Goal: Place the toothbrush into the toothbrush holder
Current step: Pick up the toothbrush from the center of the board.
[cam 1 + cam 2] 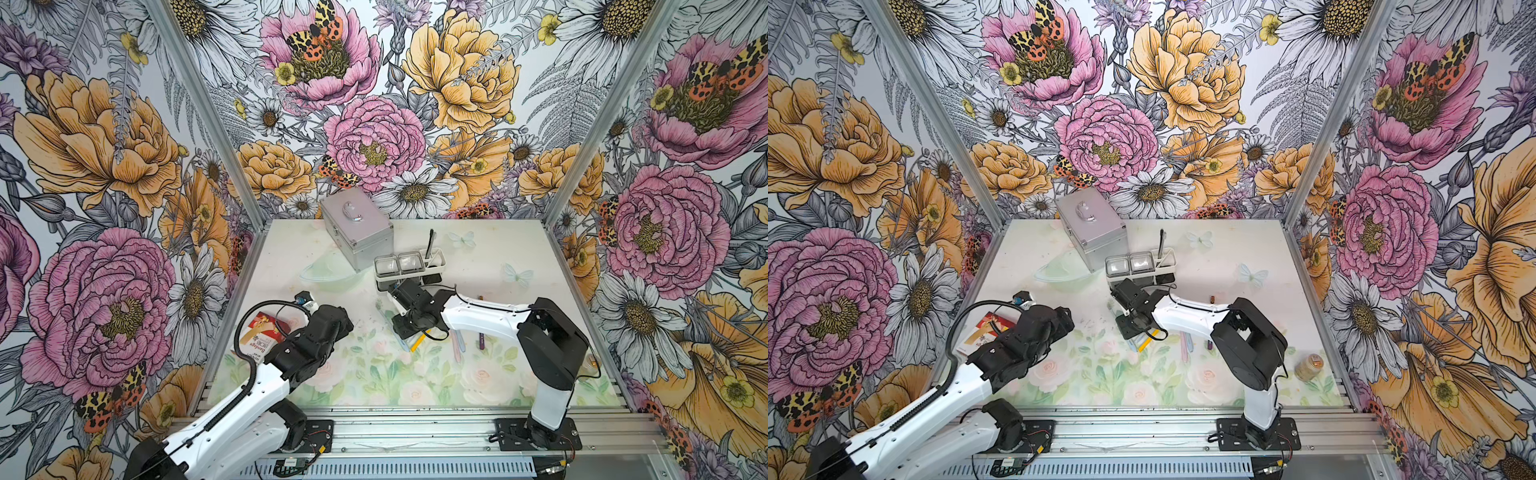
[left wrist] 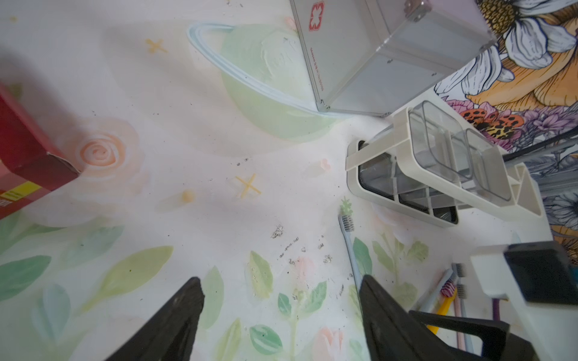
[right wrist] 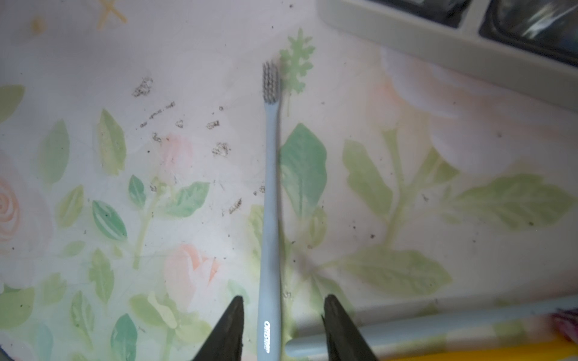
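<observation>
A grey-blue toothbrush (image 3: 270,218) lies flat on the floral mat, its bristles pointing at the white toothbrush holder (image 1: 415,275). My right gripper (image 3: 283,300) hangs low over the handle, open, with one finger on each side and a gap between each finger and the handle. In the left wrist view the same toothbrush (image 2: 352,250) runs past my left gripper (image 2: 281,279), which is open with only bare mat between its fingers. The toothbrush holder (image 2: 402,131) has two shiny square cups, and a dark brush (image 1: 431,241) stands in its end compartment.
A silver metal case (image 1: 357,232) stands behind the holder. A red box (image 1: 266,328) lies under my left arm. Several more toothbrushes, among them a yellow one (image 1: 417,341) and a pink one (image 1: 457,347), lie beneath my right arm. A small jar (image 1: 1308,365) sits at the right edge.
</observation>
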`<act>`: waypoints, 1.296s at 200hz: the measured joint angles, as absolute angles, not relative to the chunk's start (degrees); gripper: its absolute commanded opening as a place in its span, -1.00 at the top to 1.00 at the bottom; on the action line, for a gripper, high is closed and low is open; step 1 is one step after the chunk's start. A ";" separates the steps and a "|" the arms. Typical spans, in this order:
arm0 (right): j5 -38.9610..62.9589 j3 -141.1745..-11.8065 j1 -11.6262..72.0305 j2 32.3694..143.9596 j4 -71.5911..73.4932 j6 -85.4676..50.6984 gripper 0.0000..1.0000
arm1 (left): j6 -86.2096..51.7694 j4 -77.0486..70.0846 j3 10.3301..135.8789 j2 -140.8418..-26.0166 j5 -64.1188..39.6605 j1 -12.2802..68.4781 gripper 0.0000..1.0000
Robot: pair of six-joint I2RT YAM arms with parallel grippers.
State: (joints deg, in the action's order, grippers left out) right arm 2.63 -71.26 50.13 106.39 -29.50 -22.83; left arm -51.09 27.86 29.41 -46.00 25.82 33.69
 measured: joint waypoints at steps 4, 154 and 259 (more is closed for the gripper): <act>2.63 -71.55 50.33 106.61 -29.47 -22.83 0.15 | -51.09 27.92 29.21 -45.56 25.78 33.39 -0.60; -3.11 -72.55 54.48 111.90 -29.87 -27.86 0.63 | -46.46 28.71 28.99 -42.72 19.84 30.20 -0.62; -7.97 -72.60 55.59 112.27 -29.74 -29.52 1.00 | -46.30 28.75 28.93 -42.81 13.47 28.25 -0.63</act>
